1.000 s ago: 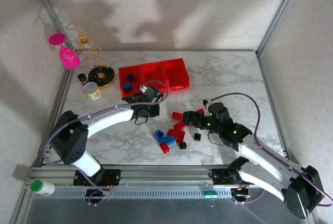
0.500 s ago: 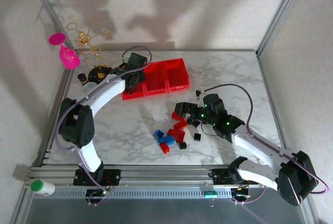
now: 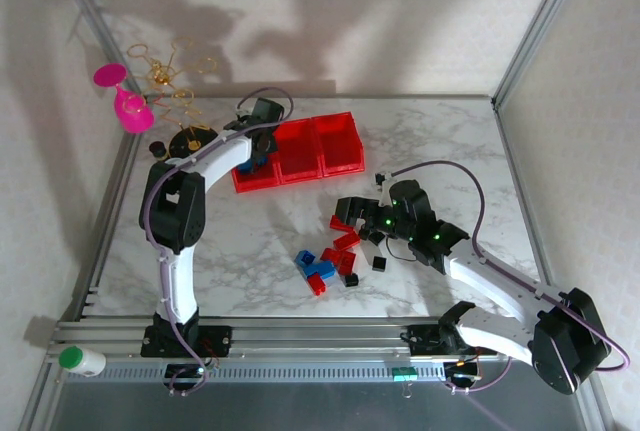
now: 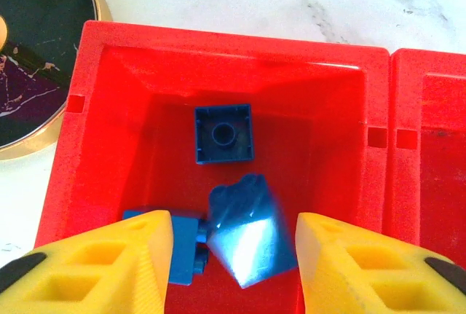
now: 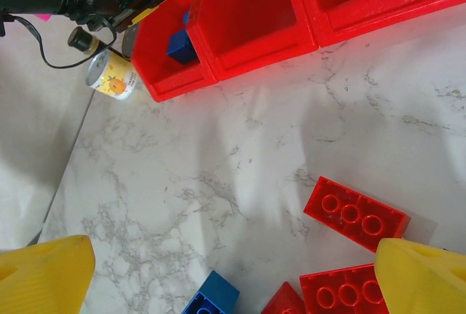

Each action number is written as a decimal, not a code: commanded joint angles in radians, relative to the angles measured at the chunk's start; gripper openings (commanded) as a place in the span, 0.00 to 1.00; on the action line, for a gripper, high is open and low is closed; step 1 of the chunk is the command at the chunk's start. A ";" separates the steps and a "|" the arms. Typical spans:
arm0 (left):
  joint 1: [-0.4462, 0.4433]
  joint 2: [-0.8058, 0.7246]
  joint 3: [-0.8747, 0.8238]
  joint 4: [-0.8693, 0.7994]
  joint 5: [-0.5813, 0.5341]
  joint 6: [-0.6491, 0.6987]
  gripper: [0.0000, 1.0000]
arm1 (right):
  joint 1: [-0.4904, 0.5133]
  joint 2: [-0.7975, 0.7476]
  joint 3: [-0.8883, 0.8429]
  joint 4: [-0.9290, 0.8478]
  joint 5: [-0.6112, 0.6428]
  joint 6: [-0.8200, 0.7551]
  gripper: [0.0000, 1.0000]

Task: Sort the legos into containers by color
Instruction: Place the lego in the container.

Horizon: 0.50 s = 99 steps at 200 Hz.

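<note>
Left gripper (image 4: 233, 250) hovering over left-end bin (image 4: 95, 110), fingers parted, gripping nothing
Blurred blue brick (image 4: 246, 232) is showing between its fingertips, clear of the left one, just beside the right; a square blue brick (image 4: 223, 134) and another blue one (image 4: 182, 252) are lying on the bin floor. Right gripper (image 5: 234, 272) is hanging wide open, empty, over the loose pile (image 3: 335, 256), a red oblong brick (image 5: 355, 214) lying on the marble table (image 5: 218, 146) between its fingertips

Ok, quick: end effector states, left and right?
Left end effector: open; a blurred blue brick apparently loose between its fingers, over the left bin.
Right end effector: open, holding nothing, above red bricks on the table.
</note>
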<state>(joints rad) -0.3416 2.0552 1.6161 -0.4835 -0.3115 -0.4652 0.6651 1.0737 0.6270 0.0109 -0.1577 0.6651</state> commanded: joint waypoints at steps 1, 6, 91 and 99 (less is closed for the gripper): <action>0.000 -0.027 0.026 -0.022 -0.033 0.022 0.50 | -0.004 0.001 0.034 -0.010 0.018 -0.022 0.99; 0.001 -0.032 0.025 -0.023 -0.038 0.023 0.50 | -0.004 0.003 0.036 -0.011 0.018 -0.023 0.99; -0.053 -0.322 -0.191 0.013 0.118 -0.006 0.50 | -0.005 0.003 0.030 -0.080 0.057 -0.024 0.99; -0.069 -0.355 -0.221 0.017 0.133 -0.007 0.50 | -0.005 -0.001 0.027 -0.090 0.061 -0.024 0.99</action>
<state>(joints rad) -0.3683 1.8011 1.4689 -0.4824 -0.2417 -0.4644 0.6651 1.0782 0.6380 -0.0338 -0.1272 0.6640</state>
